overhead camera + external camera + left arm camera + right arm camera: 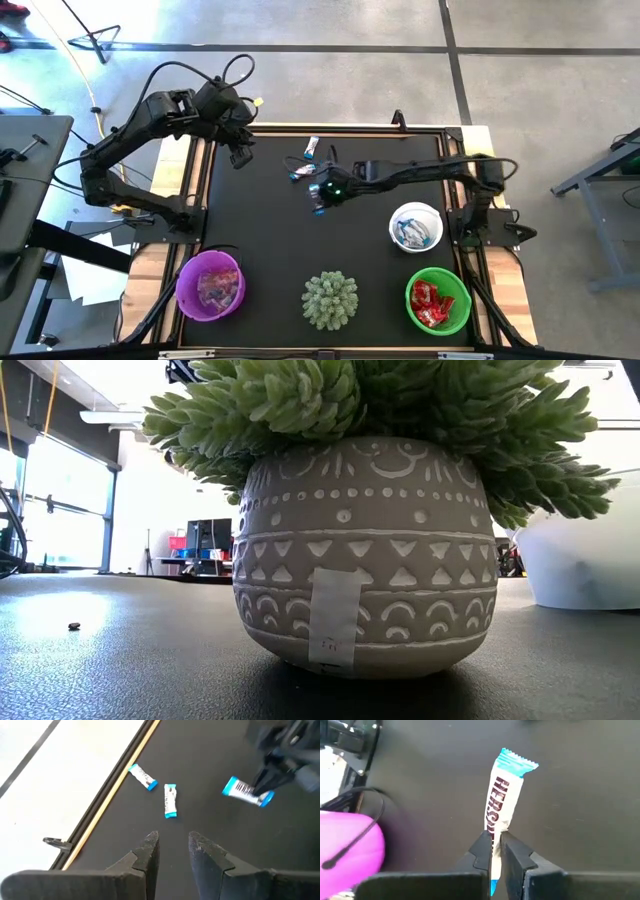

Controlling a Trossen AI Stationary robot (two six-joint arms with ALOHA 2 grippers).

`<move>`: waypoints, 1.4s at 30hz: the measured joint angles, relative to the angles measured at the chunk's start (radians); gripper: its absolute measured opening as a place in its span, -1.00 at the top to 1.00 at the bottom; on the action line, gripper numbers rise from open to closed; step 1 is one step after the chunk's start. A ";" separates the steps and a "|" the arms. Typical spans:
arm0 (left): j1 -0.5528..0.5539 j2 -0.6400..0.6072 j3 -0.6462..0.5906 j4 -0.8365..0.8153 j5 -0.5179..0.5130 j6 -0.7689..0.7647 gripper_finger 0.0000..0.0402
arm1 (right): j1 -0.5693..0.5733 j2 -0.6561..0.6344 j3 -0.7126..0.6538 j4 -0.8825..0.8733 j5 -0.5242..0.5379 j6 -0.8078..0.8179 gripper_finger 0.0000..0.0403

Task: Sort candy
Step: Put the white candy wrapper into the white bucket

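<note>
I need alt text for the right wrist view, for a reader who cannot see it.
The right gripper is shut on a blue-and-white candy, which sticks out past the dark fingers above the black table. The purple bowl shows at one edge.

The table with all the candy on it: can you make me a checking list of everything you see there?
Surface: black table top, wooden edges.
Job's things: blue-and-white candy pinched in the right gripper; two loose blue-and-white candies near the far edge; purple bowl, white bowl and green bowl each hold candy.
Clutter: potted spiky green plant between the purple and green bowls.
Grippers: right one shut on the candy, lifted over mid-table; left gripper slightly open, empty, at the far left corner.
Cables: black loops on the left arm.
Surroundings: grey floor, side tables, no people seen.
</note>
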 joint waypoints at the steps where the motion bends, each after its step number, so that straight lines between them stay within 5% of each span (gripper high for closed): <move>1: 0.000 -0.001 0.000 0.006 0.000 -0.001 0.55 | 0.000 -0.027 0.000 -0.037 0.013 -0.007 0.92; 16: -0.002 -0.001 0.000 0.099 -0.001 -0.160 0.55 | 0.133 -0.409 0.001 -0.672 0.185 0.087 0.92; 28: -0.002 0.000 0.000 0.170 -0.003 -0.313 0.55 | 0.342 -0.488 0.001 -1.061 0.176 0.290 0.92; 42: -0.030 0.000 0.000 0.205 -0.003 -0.395 0.55 | 0.459 -0.487 -0.024 -1.071 0.163 0.281 0.81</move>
